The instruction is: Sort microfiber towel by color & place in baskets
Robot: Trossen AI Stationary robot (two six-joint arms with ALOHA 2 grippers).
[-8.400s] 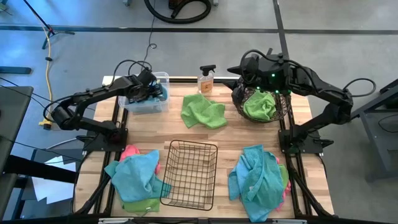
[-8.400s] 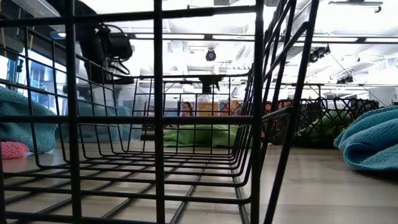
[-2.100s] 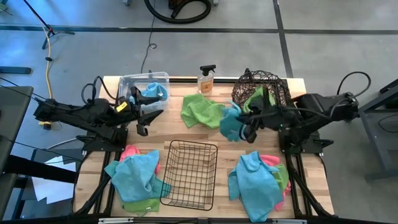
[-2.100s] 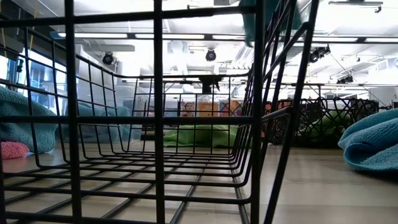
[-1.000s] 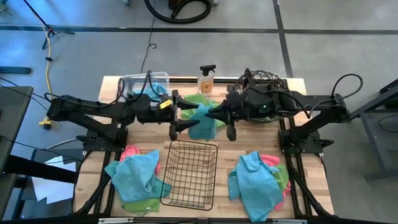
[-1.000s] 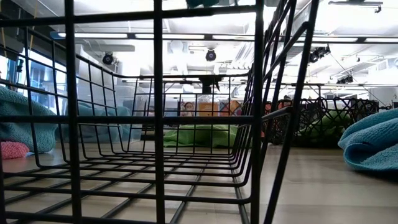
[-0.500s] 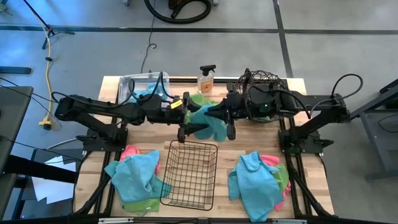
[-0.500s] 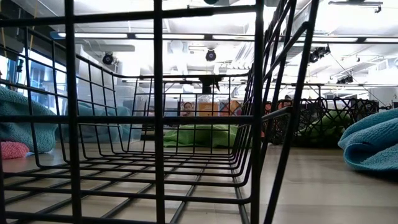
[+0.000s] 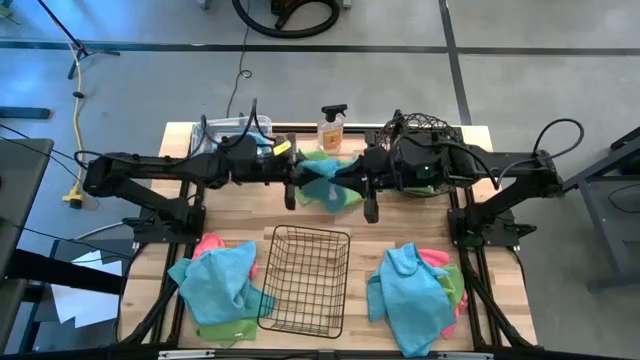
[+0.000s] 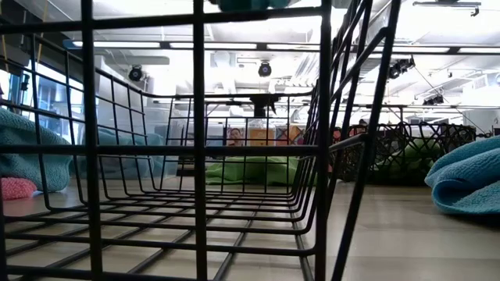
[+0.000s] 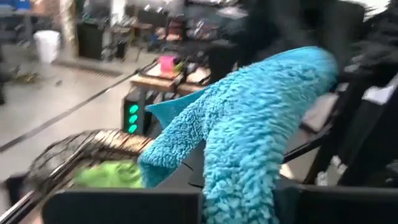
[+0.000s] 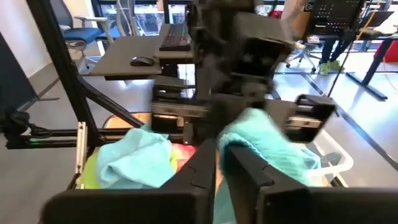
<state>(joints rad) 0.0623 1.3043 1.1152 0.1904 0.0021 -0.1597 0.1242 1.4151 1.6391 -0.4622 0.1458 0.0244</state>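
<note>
A teal-blue microfiber towel hangs above the middle of the table, between my two grippers. My left gripper reaches in from the left and is shut on it. My right gripper comes from the right, its fingers close together at the towel's other side. A lime green towel lies on the table beneath them. The clear bin, the round wire basket and the black grid basket stand around them. My left gripper pinches a bunched fold of the teal towel between its two fingers, coming level from the table's left. The towel is lifted clear of the table. My right gripper has the towel's right-hand part at its fingertips, level from the right. Its own fingers hide the place of contact.
Mixed piles of teal, green and pink towels lie at the near left and near right. An orange spray bottle stands at the far edge. Green cloth lies in the round basket, and the grid basket sits at the near middle.
My left gripper has moved toward the table's right, up to the teal towel that my right gripper carries, and now has it. The towel and both grippers have then shifted a little toward the far edge. The towel stays clear of the table.
</note>
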